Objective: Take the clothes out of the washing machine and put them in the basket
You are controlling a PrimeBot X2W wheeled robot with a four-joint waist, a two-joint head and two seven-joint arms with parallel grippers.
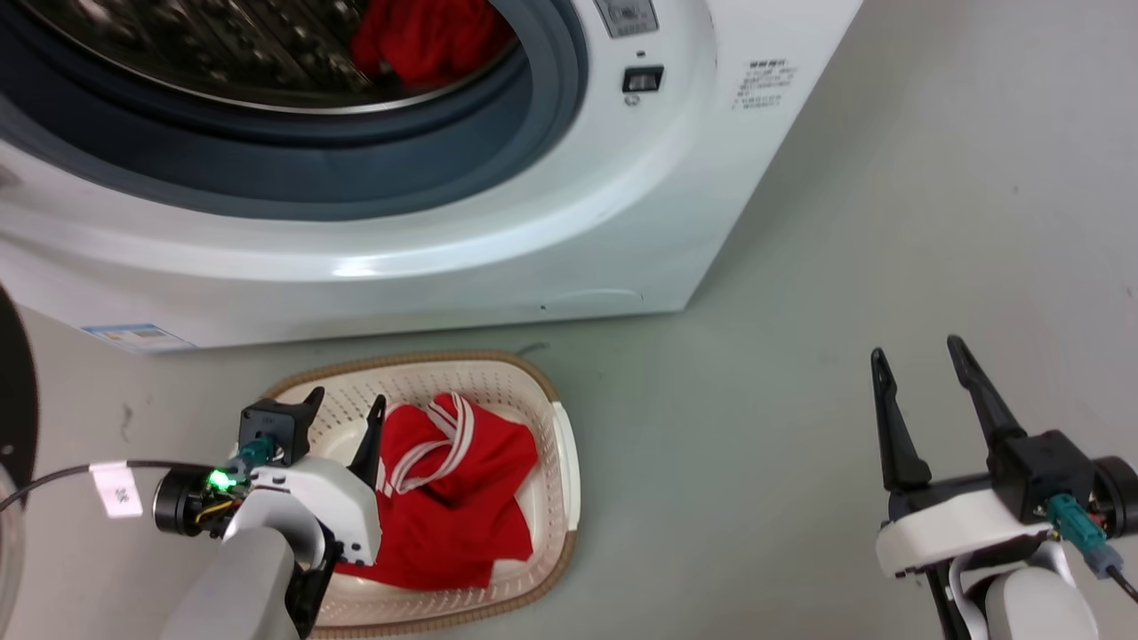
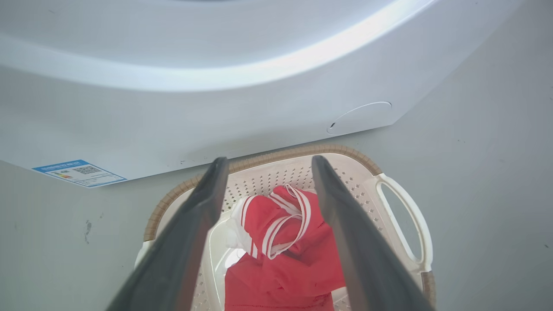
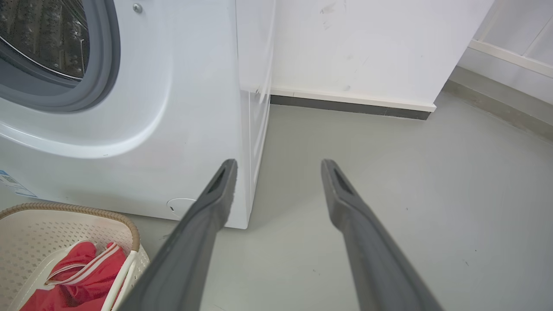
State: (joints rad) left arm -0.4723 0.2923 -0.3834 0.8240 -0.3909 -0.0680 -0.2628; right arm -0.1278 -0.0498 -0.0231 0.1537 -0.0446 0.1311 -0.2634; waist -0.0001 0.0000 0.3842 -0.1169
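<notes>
The left pincer is hovering over the basket.
The striped red garment is lying in the basket before the washing machine; a second red garment is sitting in the drum. Both pincers are gaping wide and empty, the right pincer hanging over the floor.

A: How many red garments can you count from here?
B: 2. There's 1 striped garment in the basket and 1 second garment inside the washing machine.
A: Baskets? Machines?
B: 1 of each.
A: Grippers?
B: 2, the left gripper and the right gripper, with 2 fingers apiece.
</notes>
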